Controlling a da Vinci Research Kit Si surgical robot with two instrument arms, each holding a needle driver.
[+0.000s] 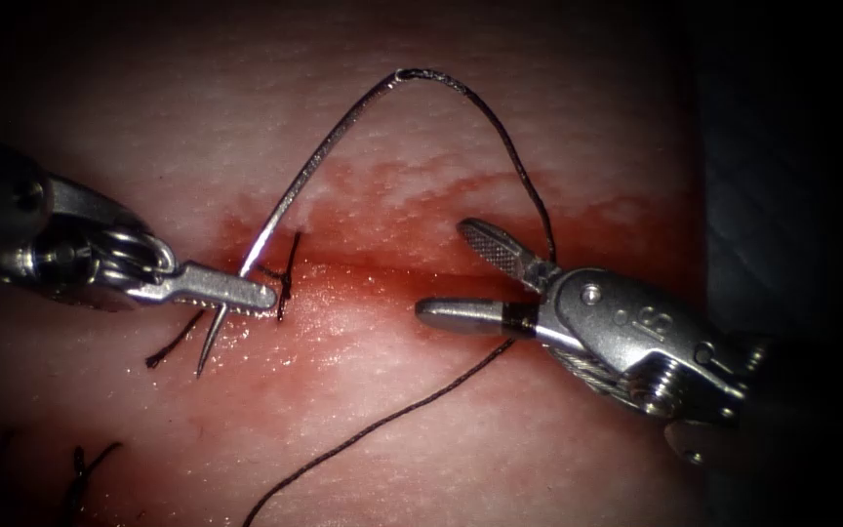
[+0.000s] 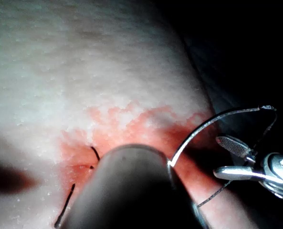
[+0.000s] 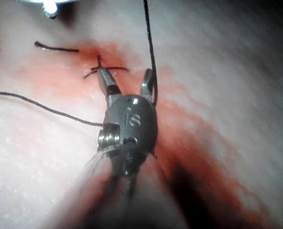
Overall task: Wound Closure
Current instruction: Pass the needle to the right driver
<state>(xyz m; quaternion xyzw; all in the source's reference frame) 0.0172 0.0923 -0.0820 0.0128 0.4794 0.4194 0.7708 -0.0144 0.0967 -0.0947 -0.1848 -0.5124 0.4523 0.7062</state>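
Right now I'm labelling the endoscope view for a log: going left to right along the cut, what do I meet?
Left arm's steel end effector, shut on the curved steel needle → knotted dark thread stitch → right arm's open steel end effector.

Beyond the lit patch lies darkness, with a dim bluish surface (image 1: pixel 792 195) at the right edge.

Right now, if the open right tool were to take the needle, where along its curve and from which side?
Probably the raised arc of the needle, from the right. The left tool holds it near the tip, and the right tool, empty, faces that free span above the tissue.
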